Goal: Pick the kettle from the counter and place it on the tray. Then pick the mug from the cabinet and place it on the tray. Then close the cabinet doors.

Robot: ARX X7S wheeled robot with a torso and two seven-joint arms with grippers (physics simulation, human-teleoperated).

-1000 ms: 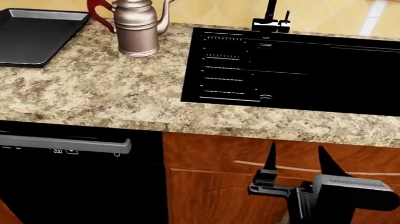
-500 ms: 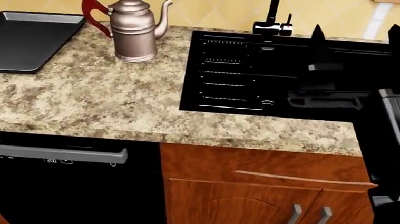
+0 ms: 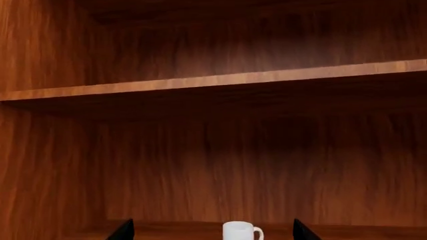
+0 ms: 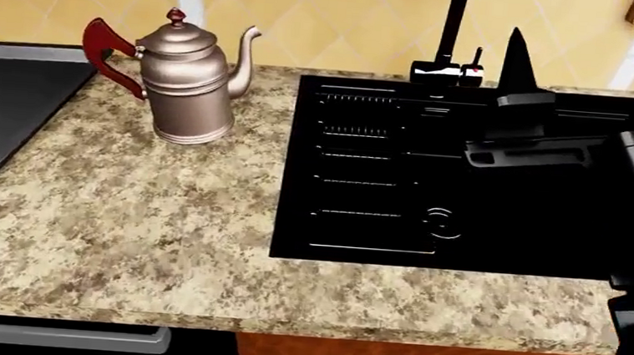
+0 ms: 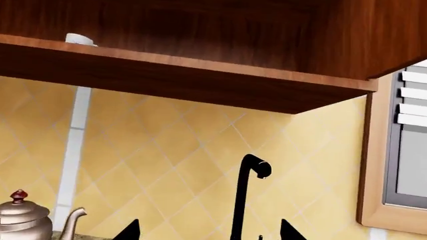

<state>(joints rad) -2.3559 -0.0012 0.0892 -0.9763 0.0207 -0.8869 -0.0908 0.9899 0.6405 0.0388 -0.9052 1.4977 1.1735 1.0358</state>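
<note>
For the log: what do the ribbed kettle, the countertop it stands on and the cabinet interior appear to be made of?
The tall ribbed copper-pewter kettle looks like brushed metal, going by the soft highlights on its body; its dark red handle is glossy, maybe plastic or lacquer. The speckled beige-and-brown countertop reads as polished granite from its mottled grain. The brown cabinet interior looks like stained wood, with streaked grain on its back wall and shelf.
</note>
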